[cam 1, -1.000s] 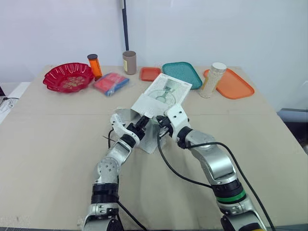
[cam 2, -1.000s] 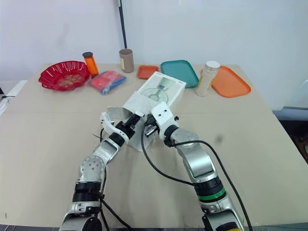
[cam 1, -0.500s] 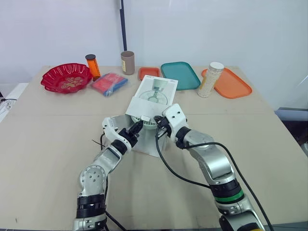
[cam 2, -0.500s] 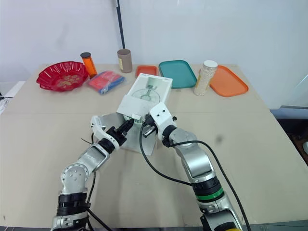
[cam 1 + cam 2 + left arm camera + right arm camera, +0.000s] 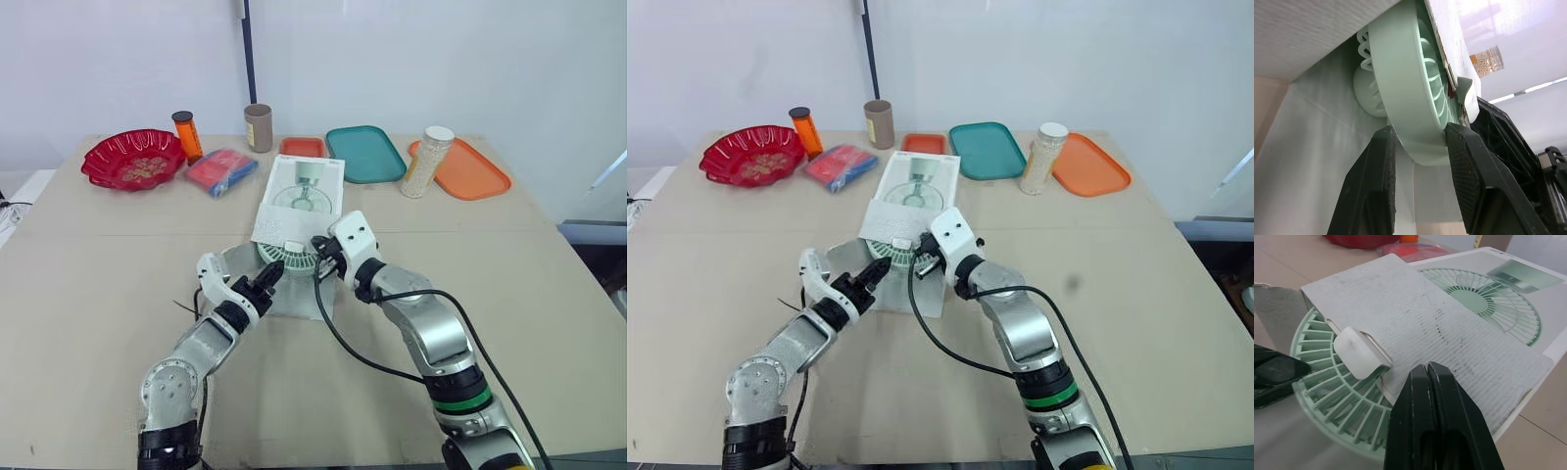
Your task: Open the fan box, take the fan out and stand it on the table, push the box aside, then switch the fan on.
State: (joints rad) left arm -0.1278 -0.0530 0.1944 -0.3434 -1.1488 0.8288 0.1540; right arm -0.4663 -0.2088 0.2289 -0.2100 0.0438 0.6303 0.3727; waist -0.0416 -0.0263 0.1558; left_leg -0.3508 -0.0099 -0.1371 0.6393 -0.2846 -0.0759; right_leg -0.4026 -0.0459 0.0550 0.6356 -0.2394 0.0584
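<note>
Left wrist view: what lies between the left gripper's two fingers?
The rim of the pale green fan, partly out of the white box. The left wrist view shows the left gripper with one finger on each side, touching it.

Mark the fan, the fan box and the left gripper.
fan (image 5: 1327, 396), right wrist view, green grille.
fan box (image 5: 302, 201), left eye view, printed top face.
left gripper (image 5: 1421, 132), left wrist view, midway between its fingertips.

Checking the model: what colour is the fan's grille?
The fan is pale mint green, clearest in the left wrist view.
</note>
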